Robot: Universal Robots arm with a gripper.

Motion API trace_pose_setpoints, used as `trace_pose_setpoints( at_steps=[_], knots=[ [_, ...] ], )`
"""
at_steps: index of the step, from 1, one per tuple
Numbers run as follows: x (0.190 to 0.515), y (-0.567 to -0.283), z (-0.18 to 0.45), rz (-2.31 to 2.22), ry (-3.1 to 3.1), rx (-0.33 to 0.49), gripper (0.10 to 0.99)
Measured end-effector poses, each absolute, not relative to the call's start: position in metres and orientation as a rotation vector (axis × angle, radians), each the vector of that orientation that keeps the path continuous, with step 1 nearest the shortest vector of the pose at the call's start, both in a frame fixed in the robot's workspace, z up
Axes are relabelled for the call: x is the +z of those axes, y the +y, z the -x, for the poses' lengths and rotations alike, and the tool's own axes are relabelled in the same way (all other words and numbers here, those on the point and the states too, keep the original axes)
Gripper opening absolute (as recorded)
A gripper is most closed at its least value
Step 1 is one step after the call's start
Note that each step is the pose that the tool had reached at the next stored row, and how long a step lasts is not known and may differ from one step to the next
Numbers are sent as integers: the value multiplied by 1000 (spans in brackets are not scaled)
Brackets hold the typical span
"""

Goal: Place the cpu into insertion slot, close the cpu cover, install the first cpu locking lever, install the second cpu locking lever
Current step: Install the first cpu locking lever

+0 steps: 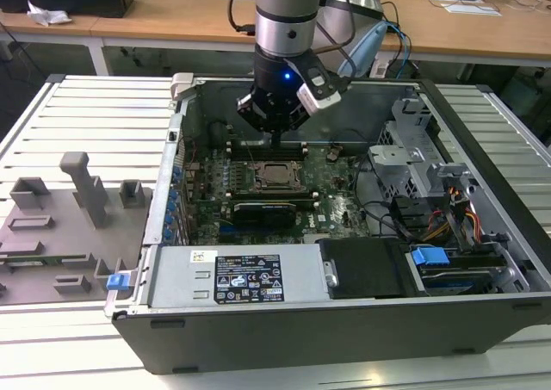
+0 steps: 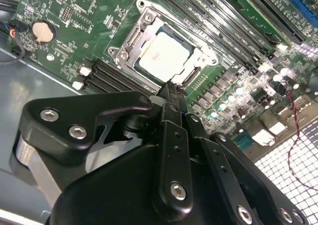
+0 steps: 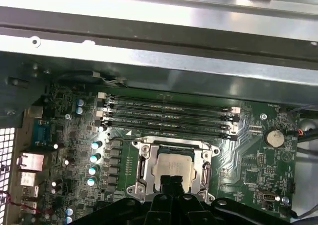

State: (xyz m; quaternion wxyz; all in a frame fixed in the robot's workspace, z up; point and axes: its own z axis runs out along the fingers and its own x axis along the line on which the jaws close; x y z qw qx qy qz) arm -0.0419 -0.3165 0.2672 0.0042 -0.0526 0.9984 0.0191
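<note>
The cpu (image 1: pixel 277 174) (image 2: pixel 163 57) (image 3: pixel 175 165) lies flat in the insertion slot (image 1: pixel 277 186) on the green motherboard, its silvery top showing. The cpu cover (image 2: pixel 144 31) (image 3: pixel 145 166), a metal frame, lies down around the chip in both wrist views. My gripper (image 1: pixel 275 137) (image 2: pixel 169 92) (image 3: pixel 174 183) hangs a little above the board at the socket's far edge, near the memory slots. Its fingers are pressed together with nothing between them. I cannot make out how the locking levers stand.
Long black memory slots (image 3: pixel 169 116) run behind the socket. A black expansion card (image 1: pixel 263 211) lies in front of it. The power supply (image 1: pixel 245 278), the drive cage (image 1: pixel 413 162) and the case walls close the board in. A grey fixture tray (image 1: pixel 60 226) sits on the exterior view's left.
</note>
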Motion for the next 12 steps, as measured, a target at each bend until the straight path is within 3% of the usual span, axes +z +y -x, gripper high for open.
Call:
trace_pose_setpoints(
  at_steps=[12],
  knots=[
    [266, -316, 68, 119, 3120, 58, 106]
  ],
)
